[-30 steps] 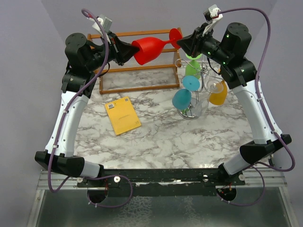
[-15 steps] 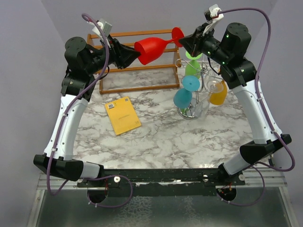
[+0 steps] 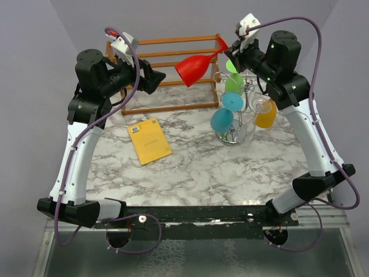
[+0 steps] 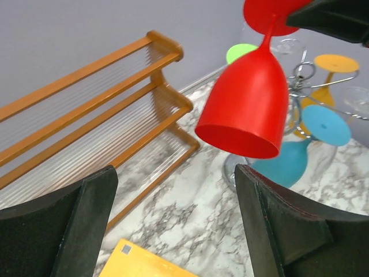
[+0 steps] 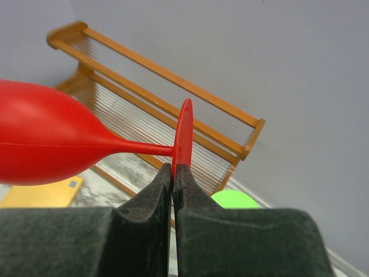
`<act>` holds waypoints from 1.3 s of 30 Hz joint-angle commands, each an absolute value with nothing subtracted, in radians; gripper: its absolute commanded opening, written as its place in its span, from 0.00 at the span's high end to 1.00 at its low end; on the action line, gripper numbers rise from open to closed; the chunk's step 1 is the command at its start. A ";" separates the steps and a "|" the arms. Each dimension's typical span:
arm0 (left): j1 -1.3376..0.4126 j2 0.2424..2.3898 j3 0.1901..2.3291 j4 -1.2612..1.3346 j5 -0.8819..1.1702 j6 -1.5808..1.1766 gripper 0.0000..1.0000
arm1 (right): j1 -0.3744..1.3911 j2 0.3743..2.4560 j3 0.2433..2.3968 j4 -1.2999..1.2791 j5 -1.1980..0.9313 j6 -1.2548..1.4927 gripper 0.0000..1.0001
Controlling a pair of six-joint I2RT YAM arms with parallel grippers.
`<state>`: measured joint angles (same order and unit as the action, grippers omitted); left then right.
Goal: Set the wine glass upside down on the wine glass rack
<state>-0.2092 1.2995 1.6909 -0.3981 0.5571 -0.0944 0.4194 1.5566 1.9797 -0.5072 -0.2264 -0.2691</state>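
- Right tool (image 5: 173, 173) is pinched tight on the rim of the red glass's foot (image 5: 184, 130). The thin disc sits edge-on between the jaws, so the whole glass (image 3: 193, 68) hangs off that one grip.
- Left tool (image 4: 176, 173) stands wide open with nothing in it, near the bowl's mouth but apart from it. To my eye that leaves the right arm free to carry the glass alone.
- The glass is in the air over the back of the worktop (image 3: 230, 167), in front of the wooden shelf (image 3: 173, 40) and just left of the rack (image 3: 230, 138). Its stem slants, with the bowl lower than the foot. It is not on the rack yet.
- Gripping the foot's edge looks deliberate: it keeps the stem bare, ready to slide into a wire arm with the bowl hanging below.
- The rack carries blue (image 3: 222, 120), green (image 3: 234, 83), orange (image 3: 266, 118) and clear (image 3: 262, 105) glasses, feet up. I can't tell which arm is free.
- A yellow booklet (image 3: 149, 140) lies flat, well apart from all this.
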 commanded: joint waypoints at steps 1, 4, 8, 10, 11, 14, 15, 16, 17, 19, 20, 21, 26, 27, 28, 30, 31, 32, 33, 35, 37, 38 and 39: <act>-0.200 1.295 1.710 -0.449 0.468 -0.009 0.13 | 0.504 1.513 1.922 -0.551 -0.081 -0.517 0.99; -0.199 1.301 1.704 -0.449 0.466 -0.004 0.09 | 0.552 1.483 1.856 -0.541 -0.004 -0.592 0.99; -0.198 1.309 1.697 -0.449 0.467 0.004 0.09 | 0.615 1.460 1.771 -0.539 0.118 -0.700 0.99; -0.198 1.312 1.695 -0.449 0.468 0.007 0.09 | 0.635 1.454 1.738 -0.524 0.196 -0.734 0.99; -0.198 1.314 1.695 -0.448 0.467 0.006 0.09 | 0.639 1.450 1.725 -0.516 0.236 -0.743 0.99; -0.198 1.314 1.690 -0.448 0.473 0.010 0.09 | 0.641 1.436 1.699 -0.494 0.283 -0.751 0.99; -0.198 1.316 1.688 -0.448 0.475 0.011 0.09 | 0.641 1.431 1.692 -0.491 0.293 -0.757 0.99; -0.198 1.315 1.686 -0.446 0.476 0.011 0.09 | 0.641 1.427 1.686 -0.491 0.303 -0.765 0.99; -0.198 1.315 1.685 -0.446 0.478 0.012 0.09 | 0.641 1.423 1.676 -0.490 0.308 -0.775 0.99; -0.198 1.315 1.683 -0.444 0.479 0.015 0.09 | 0.642 1.411 1.649 -0.481 0.328 -0.811 0.99; -0.198 1.316 1.683 -0.445 0.479 0.019 0.09 | 0.641 1.403 1.637 -0.471 0.341 -0.829 0.99; -0.197 1.315 1.683 -0.446 0.478 0.022 0.09 | 0.641 1.399 1.626 -0.463 0.353 -0.847 0.99; -0.197 1.312 1.680 -0.446 0.489 0.023 0.09 | 0.641 1.387 1.599 -0.442 0.398 -0.888 0.99; -0.198 1.312 1.678 -0.446 0.490 0.024 0.09 | 0.642 1.388 1.597 -0.437 0.405 -0.891 0.99; -0.198 1.311 1.676 -0.445 0.491 0.025 0.09 | 0.641 1.390 1.596 -0.433 0.414 -0.897 0.99; -0.198 1.310 1.673 -0.444 0.492 0.025 0.09 | 0.642 1.395 1.595 -0.423 0.433 -0.909 0.99; -0.198 1.309 1.671 -0.443 0.494 0.026 0.09 | 0.641 1.401 1.595 -0.416 0.442 -0.914 0.99; -0.198 1.309 1.671 -0.443 0.497 0.027 0.09 | 0.641 1.404 1.595 -0.409 0.449 -0.919 0.99; -0.198 1.308 1.669 -0.442 0.499 0.028 0.09 | 0.642 1.407 1.596 -0.405 0.454 -0.923 0.99; -0.198 1.308 1.668 -0.443 0.504 0.027 0.09 | 0.641 1.415 1.597 -0.394 0.465 -0.934 0.99; -0.198 1.306 1.665 -0.442 0.510 0.027 0.09 | 0.642 1.421 1.598 -0.387 0.471 -0.945 0.99; -0.198 1.305 1.663 -0.440 0.513 0.028 0.09 | 0.642 1.425 1.600 -0.384 0.472 -0.947 0.99; -0.198 1.303 1.662 -0.440 0.515 0.027 0.09 | 0.642 1.429 1.601 -0.384 0.472 -0.947 0.99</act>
<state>-0.2028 1.3148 1.6699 -0.4442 0.4885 0.0177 0.6380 1.4136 1.5959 -0.4694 0.4244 -0.9195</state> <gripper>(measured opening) 0.913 0.018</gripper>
